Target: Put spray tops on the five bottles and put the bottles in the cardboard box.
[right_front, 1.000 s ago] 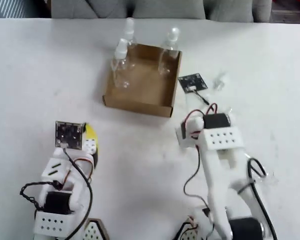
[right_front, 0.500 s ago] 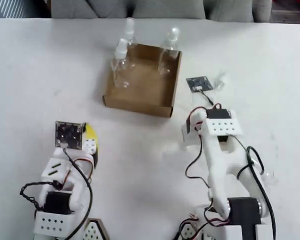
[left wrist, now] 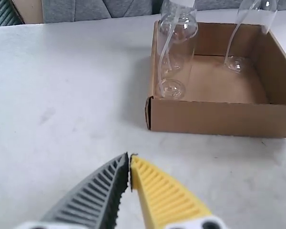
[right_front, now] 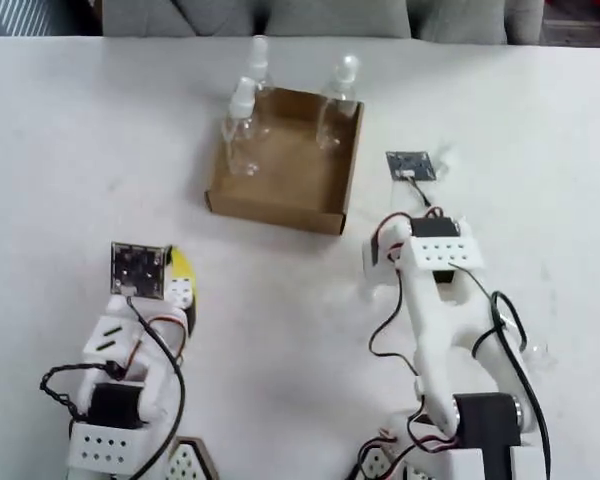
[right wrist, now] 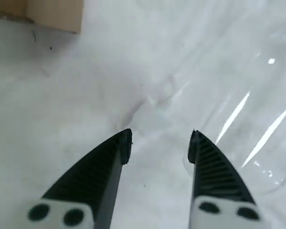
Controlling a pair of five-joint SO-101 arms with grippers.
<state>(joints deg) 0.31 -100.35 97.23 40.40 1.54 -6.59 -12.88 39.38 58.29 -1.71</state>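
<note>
Your right pincer [right wrist: 159, 140] stands open, its two black fingers spread over the white table [right wrist: 62, 95] with nothing between them. A clear bottle [right wrist: 257, 124] shows on the table just beside one of those fingers; you cannot tell whether they touch. Your left pincer [left wrist: 129, 163] is closed, its grey and yellow fingers pressed tip to tip on nothing, over the table and short of the near wall of the cardboard box [left wrist: 219, 119]. Locate the box at the middle of the table, open side up. Two bottles stand upright inside it. The capped bottle [right_front: 241, 135], fitted with a white spray top, stands against the wall on the left arm's side. The second bottle [right_front: 334, 115] stands at the far corner on the right arm's side. A third bottle [right_front: 258, 58] rises at the far wall; you cannot tell whether it stands inside the box or behind it. Beyond the table's far edge, note grey upholstery [right_front: 320, 15]
</note>
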